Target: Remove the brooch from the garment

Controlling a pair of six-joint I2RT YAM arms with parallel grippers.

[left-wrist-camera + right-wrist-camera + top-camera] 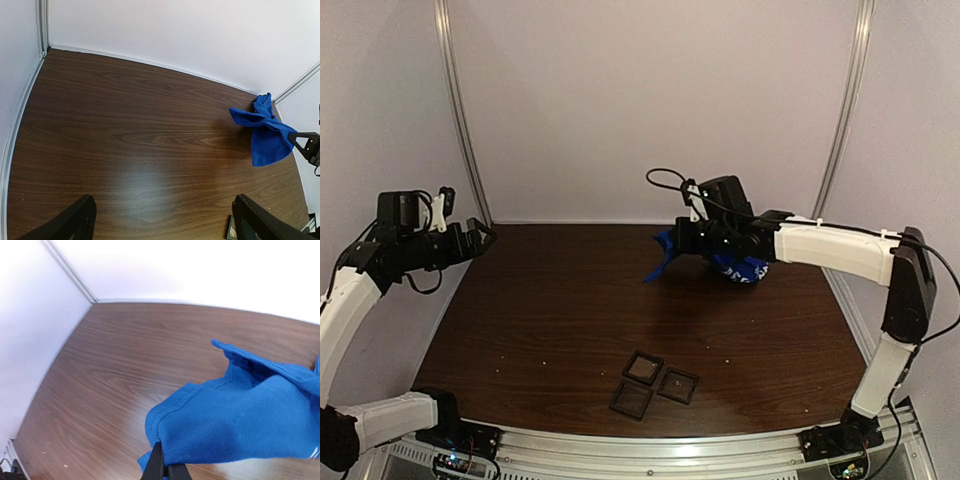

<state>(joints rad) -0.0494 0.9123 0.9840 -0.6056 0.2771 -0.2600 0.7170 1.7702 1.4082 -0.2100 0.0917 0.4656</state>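
Observation:
The garment, a royal-blue T-shirt [720, 258], hangs bunched at the back right of the table, lifted off it. My right gripper [672, 248] is shut on its hemmed edge [172, 440], with the cloth spreading right and up from the closed fingers [159, 467]. White lettering shows on the bunched part [752, 272]. The shirt also shows in the left wrist view [267, 135]. No brooch shows in any view. My left gripper [480, 236] is open and empty, raised over the table's far left edge, its fingers [75, 220] wide apart over bare wood.
Three small black square trays [653, 382] lie together near the table's front centre. The wooden table [550, 320] has white walls behind and metal rails at both sides. A few tiny pale specks dot the front of it.

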